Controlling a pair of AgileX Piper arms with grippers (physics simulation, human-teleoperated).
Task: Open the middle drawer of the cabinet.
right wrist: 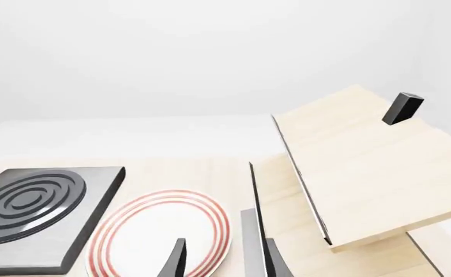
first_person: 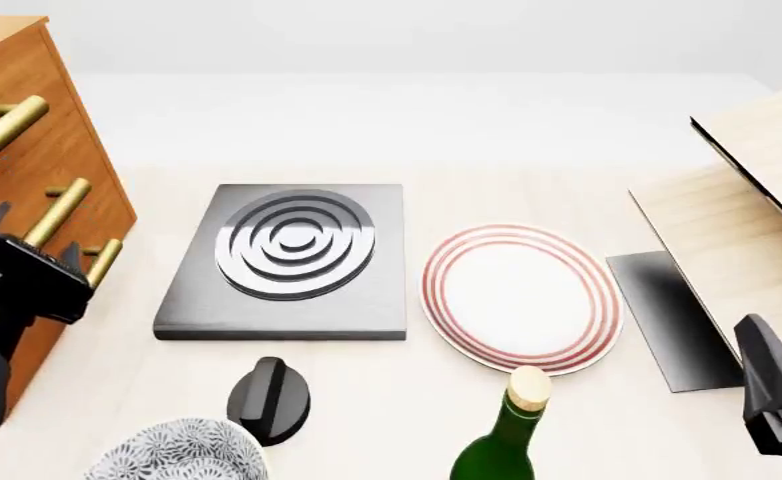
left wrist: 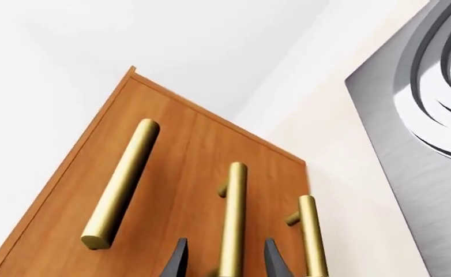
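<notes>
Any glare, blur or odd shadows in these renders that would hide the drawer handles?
Left wrist view: sharp, the cabinet evenly lit, soft highlights along the brass handle of the middle drawer, which sits between the left pincer fingertips. Front view: handles clear, only faint shadows under them; bright sheen on the ringed metal plate. Right wrist view: crisp, washed-out white background, no handles in view.

A grey ringed slab lies mid-table beside a red-rimmed plate; green bottle, black knob, patterned bowl line the near edge.
</notes>
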